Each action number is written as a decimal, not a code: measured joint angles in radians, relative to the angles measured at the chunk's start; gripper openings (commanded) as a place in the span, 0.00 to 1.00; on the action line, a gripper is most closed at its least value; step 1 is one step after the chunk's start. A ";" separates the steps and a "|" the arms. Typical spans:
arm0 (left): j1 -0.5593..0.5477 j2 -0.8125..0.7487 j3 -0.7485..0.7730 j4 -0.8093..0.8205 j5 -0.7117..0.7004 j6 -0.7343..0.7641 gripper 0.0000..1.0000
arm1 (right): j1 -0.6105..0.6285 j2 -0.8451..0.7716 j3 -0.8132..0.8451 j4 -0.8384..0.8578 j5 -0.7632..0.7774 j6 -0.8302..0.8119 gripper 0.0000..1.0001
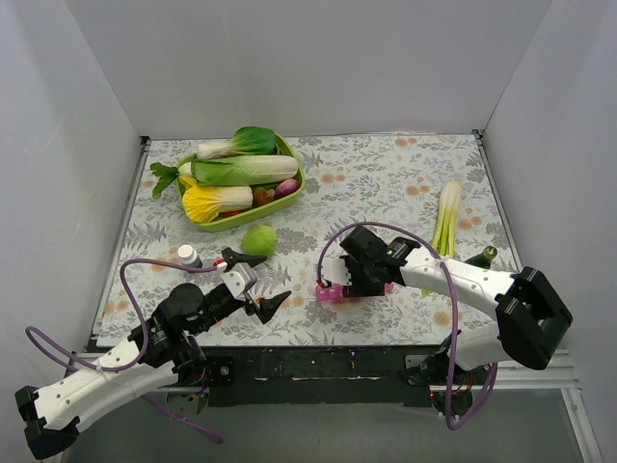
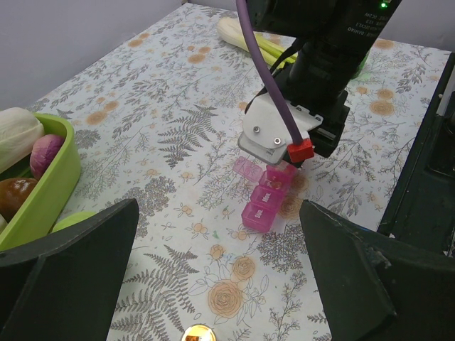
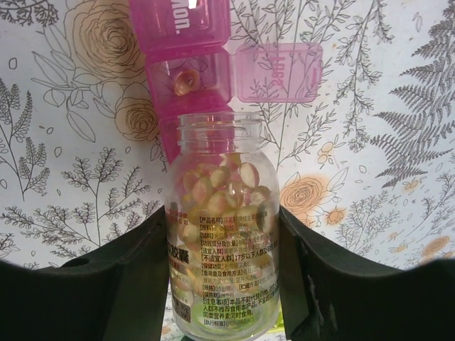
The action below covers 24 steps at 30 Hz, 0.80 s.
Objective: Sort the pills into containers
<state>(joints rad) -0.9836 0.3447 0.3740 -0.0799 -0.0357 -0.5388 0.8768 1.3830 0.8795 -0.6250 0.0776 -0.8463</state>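
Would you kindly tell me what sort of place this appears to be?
Most likely a robot test cell, not a home: plain grey panels enclose a floral-clothed table, and staged props, a green bowl of vegetables and a pink pill box, sit on it.

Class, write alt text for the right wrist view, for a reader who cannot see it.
A clear bottle of amber pills, uncapped, is gripped by the right tool, its mouth facing a pink pill box whose open cell holds one pill.
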 measured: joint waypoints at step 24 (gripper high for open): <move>0.000 0.000 0.000 -0.002 0.000 0.000 0.98 | 0.078 0.016 -0.012 0.000 0.094 -0.021 0.01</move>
<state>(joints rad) -0.9836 0.3447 0.3740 -0.0822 -0.0357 -0.5388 0.9546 1.3991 0.8677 -0.6247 0.1715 -0.8677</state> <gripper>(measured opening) 0.981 0.592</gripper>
